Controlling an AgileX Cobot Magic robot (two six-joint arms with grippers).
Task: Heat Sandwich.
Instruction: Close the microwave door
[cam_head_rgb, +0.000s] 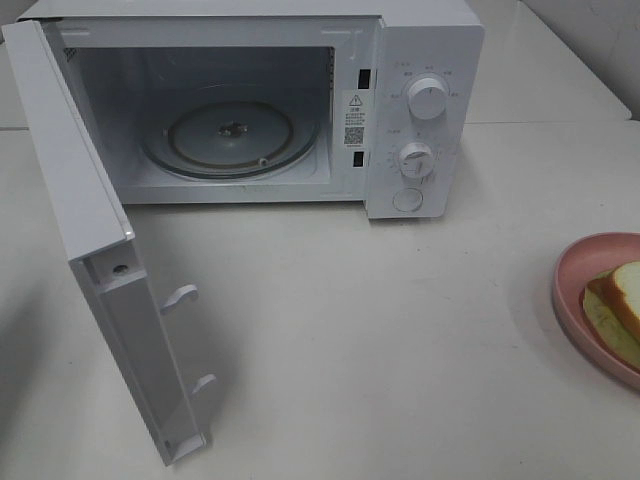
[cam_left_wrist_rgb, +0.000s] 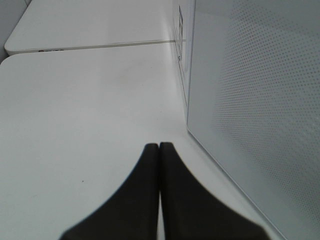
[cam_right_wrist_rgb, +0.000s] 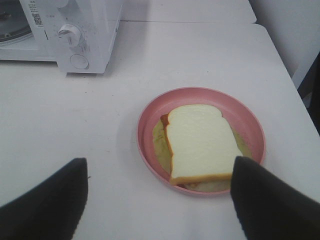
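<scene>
The microwave (cam_head_rgb: 270, 100) stands on the white table (cam_head_rgb: 380, 340) with its door (cam_head_rgb: 110, 260) swung wide, and the glass turntable (cam_head_rgb: 232, 135) inside is bare. Well apart from the microwave, off toward its knob side and nearer the front of the table, sits the pink plate (cam_right_wrist_rgb: 250, 125), and the sandwich (cam_right_wrist_rgb: 200, 142) lies flat on it, top slice white with a tan crust, a pale greenish filling spreading out under the bread.

The right gripper (cam_right_wrist_rgb: 160, 192) hangs above the table just short of the plate, its jaws spread wide and holding nothing. One dark finger (cam_right_wrist_rgb: 265, 200) overlaps the plate's near rim in the wrist view, close beside a corner of the sandwich; whether it touches the rim I cannot tell. The other finger is over bare table, clear of the plate.

The left gripper (cam_left_wrist_rgb: 159, 150) is beside the open door's outer face, its two black fingertips pressed together with nothing between them, far from the sandwich.
</scene>
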